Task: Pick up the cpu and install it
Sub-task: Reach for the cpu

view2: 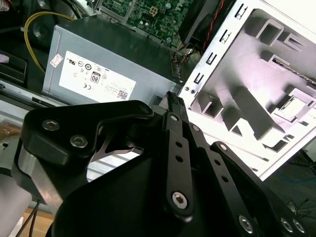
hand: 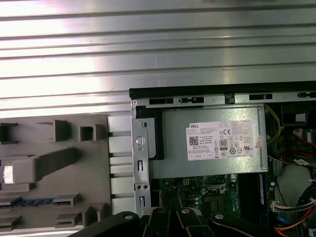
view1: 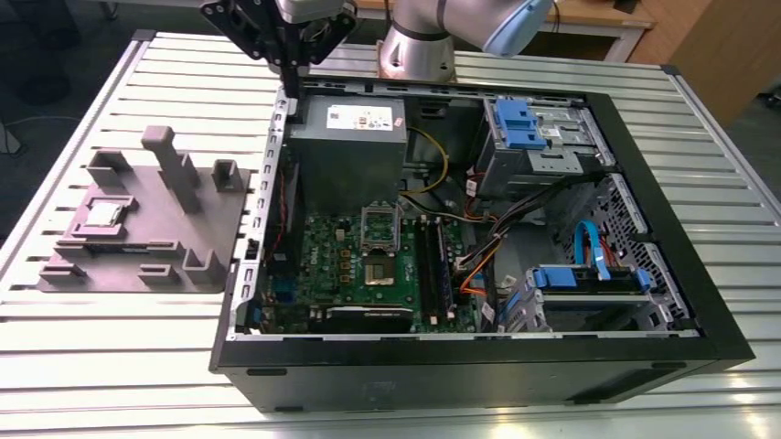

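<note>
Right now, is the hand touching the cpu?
Apart. In the exterior view the hand hangs over the edge of the computer case, while the cpu lies on the grey fixture, off to that view's left.

computer case [view1: 488, 370]: 1 | power supply [view1: 347, 151]: 1 | grey fixture [view1: 146, 249]: 1 | cpu [view1: 105, 214]: 1 | blue brackets [view1: 513, 119] [view1: 592, 277]: 2

- A shiny metal table [view1: 110, 347] with long ridges — light bounces off it.
- Brown wooden furniture [view1: 714, 46] behind it (far corner).
- Dark floor [view1: 37, 110] beside the table.
</note>
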Controlling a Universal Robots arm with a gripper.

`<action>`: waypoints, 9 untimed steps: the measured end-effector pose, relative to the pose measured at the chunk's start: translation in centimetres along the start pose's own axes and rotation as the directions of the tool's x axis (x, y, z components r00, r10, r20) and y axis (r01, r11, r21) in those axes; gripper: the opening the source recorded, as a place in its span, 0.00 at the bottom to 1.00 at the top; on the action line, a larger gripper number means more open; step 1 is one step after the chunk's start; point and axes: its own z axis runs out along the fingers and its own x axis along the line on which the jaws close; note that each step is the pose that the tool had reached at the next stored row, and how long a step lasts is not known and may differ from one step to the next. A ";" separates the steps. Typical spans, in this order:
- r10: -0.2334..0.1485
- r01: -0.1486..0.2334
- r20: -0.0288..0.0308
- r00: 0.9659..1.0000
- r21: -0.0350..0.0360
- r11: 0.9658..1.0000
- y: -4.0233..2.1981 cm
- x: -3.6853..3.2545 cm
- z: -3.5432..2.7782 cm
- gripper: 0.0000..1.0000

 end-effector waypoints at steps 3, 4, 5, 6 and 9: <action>0.000 0.000 0.000 1.000 0.000 1.000 -0.01 0.08 0.00 0.10; 0.000 0.000 0.000 1.000 0.000 1.000 -0.01 0.11 0.00 0.10; 0.000 0.000 0.000 1.000 0.000 1.000 -0.01 0.13 0.00 0.10; 0.000 0.000 0.000 1.000 0.000 1.000 -0.01 0.16 0.00 0.10; 0.000 0.000 0.000 1.000 0.000 1.000 -0.02 0.24 -0.01 0.10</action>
